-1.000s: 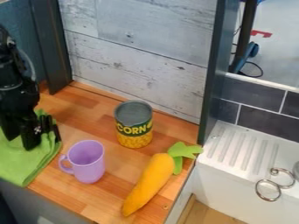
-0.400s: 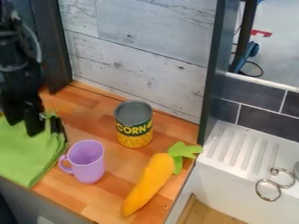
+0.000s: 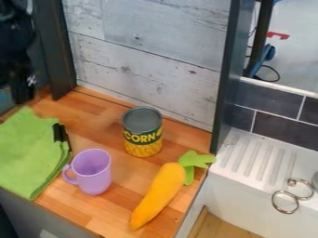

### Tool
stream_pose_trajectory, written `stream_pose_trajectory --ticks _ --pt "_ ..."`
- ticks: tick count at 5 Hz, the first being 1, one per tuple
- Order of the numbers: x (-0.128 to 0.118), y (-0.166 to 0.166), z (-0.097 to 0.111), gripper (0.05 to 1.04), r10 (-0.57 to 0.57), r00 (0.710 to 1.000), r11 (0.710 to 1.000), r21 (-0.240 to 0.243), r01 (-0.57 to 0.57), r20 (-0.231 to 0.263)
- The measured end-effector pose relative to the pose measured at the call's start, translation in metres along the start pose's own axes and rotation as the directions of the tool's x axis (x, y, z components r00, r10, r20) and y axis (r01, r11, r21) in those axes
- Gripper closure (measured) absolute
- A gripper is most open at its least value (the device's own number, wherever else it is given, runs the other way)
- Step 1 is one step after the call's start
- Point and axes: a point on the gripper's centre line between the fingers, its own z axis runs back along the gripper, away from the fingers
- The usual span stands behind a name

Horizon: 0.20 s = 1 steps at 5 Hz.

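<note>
Camera view: gripper point(image 3: 22, 95) near green cloth point(image 3: 29, 155); open-topped purple mug point(image 3: 93, 174), lidded can point(image 3: 142, 135).

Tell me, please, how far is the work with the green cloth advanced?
The green cloth lies on the counter beside the purple mug, so its placing looks done. The hand is near the cloth's far edge; I see nothing held in it. What is left I cannot tell; perhaps only moving the hand away.

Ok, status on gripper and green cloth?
Gripper upper left, near green cloth. Cloth lying on wooden counter. Purple mug close at cloth's right.
</note>
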Motion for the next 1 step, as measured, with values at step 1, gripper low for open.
stream_pose_trajectory --ticks 1 --pt "-0.0142 -0.0069 0.0123 0.083 0.000 0.999 1.000 -0.030 -0.002 -0.049"
